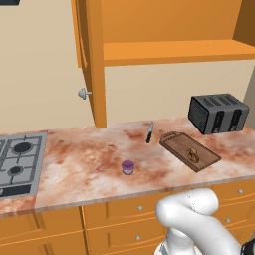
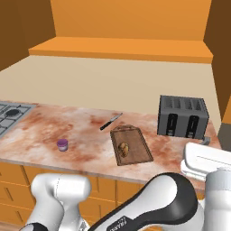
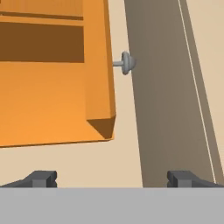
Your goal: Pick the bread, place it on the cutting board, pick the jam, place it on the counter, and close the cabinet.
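The bread (image 1: 192, 155) (image 2: 123, 147) lies on the dark cutting board (image 1: 174, 142) (image 2: 135, 146), right of centre on the marbled counter (image 1: 84, 164) (image 2: 85, 131). The purple jam (image 1: 128, 167) (image 2: 62, 144) stands upright on the counter near its front edge, left of the board. The orange cabinet (image 1: 94, 64) (image 2: 122, 47) stands open above, its door edge-on with a silver knob (image 1: 83, 93). In the hand view my gripper (image 3: 111, 177) is open with nothing between its fingers. It faces the cabinet door's (image 3: 98, 65) lower corner and the knob (image 3: 126, 63).
A black toaster (image 1: 218, 113) (image 2: 182, 116) stands at the back right. A knife (image 1: 150, 132) (image 2: 110, 122) lies behind the board. The grey gas hob (image 1: 17, 159) (image 2: 11, 113) is set into the counter's left end. Orange drawers (image 1: 129, 209) run below.
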